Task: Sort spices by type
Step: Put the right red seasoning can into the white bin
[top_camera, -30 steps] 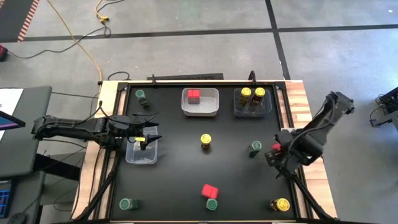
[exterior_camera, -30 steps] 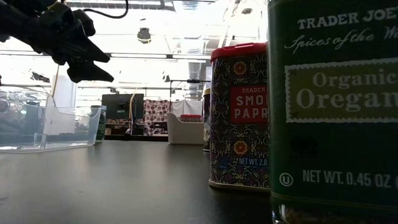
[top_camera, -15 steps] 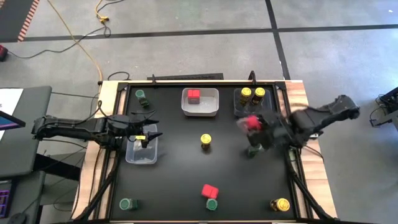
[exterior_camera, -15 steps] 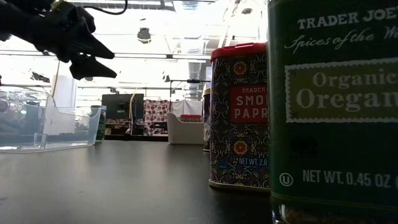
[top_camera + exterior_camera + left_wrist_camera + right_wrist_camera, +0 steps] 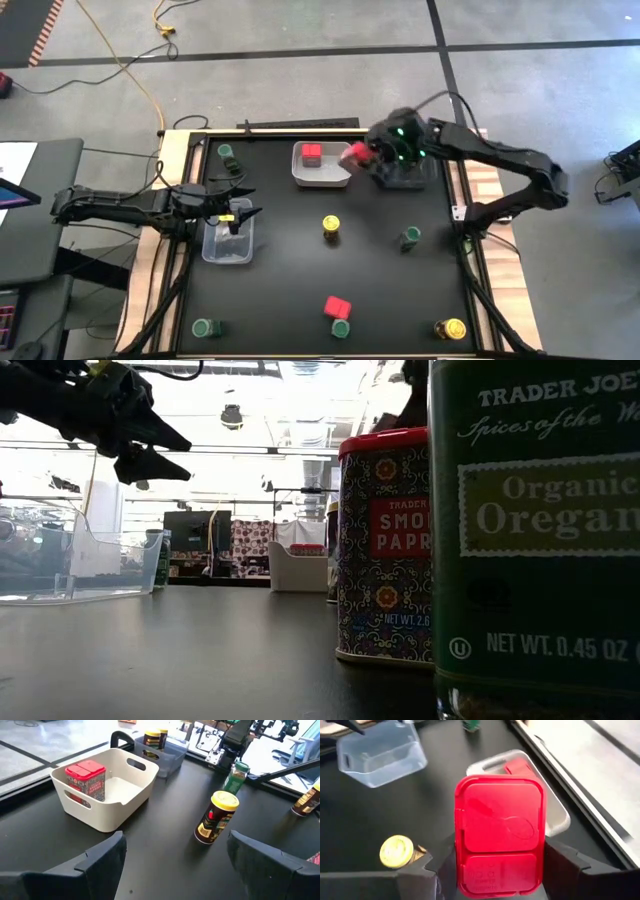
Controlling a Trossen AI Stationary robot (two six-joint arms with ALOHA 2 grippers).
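Carrying red box in right gripper, jaws clamped on its flat sides, beside white tray. Judging it light, rigid, smooth; gripping mid-body. Left gripper waiting, jaws apart, over clear tray.

Grey concrete floor crossed by dark lines, a yellow cable trailing.
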